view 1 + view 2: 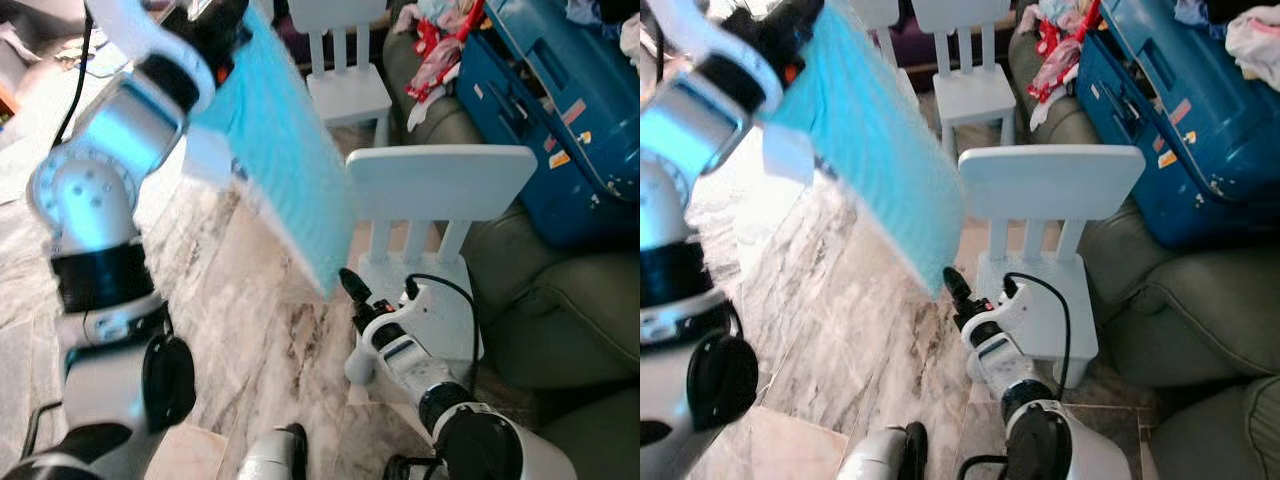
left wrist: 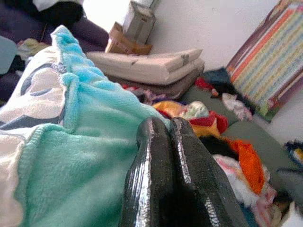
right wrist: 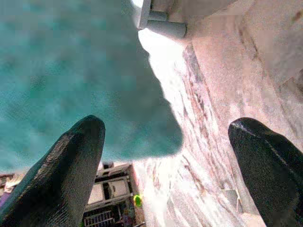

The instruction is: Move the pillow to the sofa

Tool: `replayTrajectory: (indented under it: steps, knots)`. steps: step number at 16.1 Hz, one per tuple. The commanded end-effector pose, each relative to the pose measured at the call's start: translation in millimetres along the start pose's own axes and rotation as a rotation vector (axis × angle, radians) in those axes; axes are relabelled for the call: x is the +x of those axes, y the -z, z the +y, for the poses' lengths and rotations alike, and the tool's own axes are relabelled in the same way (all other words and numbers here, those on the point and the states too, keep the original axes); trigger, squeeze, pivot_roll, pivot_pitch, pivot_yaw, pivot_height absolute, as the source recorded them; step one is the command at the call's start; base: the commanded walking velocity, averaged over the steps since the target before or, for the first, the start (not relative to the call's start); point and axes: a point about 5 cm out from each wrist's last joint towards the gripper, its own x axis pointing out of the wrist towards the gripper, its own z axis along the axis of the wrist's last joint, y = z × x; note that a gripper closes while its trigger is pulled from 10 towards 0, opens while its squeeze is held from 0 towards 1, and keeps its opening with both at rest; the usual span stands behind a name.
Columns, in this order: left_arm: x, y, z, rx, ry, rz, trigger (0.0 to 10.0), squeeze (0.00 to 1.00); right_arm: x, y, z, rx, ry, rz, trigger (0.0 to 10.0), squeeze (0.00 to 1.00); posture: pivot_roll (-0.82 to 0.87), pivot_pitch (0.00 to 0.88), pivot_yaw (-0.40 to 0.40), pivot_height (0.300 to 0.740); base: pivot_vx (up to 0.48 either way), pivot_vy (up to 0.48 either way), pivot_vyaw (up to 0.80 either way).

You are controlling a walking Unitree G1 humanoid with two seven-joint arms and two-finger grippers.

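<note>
Left gripper (image 2: 163, 142) jaws clamped on pillow (image 1: 285, 160), held aloft; long axis slants toward 5 o'clock. Right gripper (image 1: 352, 290) jaws wide, just below its lower corner. Sofa (image 1: 560, 300) at 3 o'clock.

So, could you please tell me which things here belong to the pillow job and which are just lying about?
Job:
- pillow, held up by the left gripper
- sofa
- right gripper, open below the pillow

Lying about:
- near chair
- far chair
- blue suitcase on the sofa
- clothes
</note>
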Motion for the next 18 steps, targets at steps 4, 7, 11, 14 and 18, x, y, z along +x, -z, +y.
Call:
replayTrajectory:
  steps: [4,7,11,14,18]
  knots:
    - [16.4,-17,-18.1,-0.107,-0.009,-0.15,10.0,0.0,7.4,-2,12.8,0.105,-0.025,-0.065,10.0,0.0,0.34,0.218,0.1,0.74,0.0,0.0,0.0]
    - [12.7,-12,-12.6,-0.215,-0.102,-0.175,10.0,0.0,10.4,-19,19.3,0.217,-0.048,-0.176,10.0,0.0,0.35,0.228,0.107,0.74,0.0,0.0,0.0]
    - [-0.4,-7,2.6,-0.327,-0.223,-0.19,10.0,0.0,10.8,-34,21.5,0.293,-0.056,-0.261,10.0,0.0,0.37,0.238,0.111,0.74,0.0,0.0,0.0]
    - [-7.1,-4,4.0,-0.39,-0.265,-0.19,10.0,0.0,14.3,-44,29.6,0.306,-0.061,-0.307,10.0,0.0,0.39,0.234,0.109,0.74,0.0,0.0,0.0]
    - [-11.1,-3,3.6,-0.408,-0.281,-0.182,10.0,0.0,19.5,-51,42.2,0.31,-0.087,-0.327,0.0,0.0,0.39,0.232,0.111,0.74,0.0,0.0,0.0]
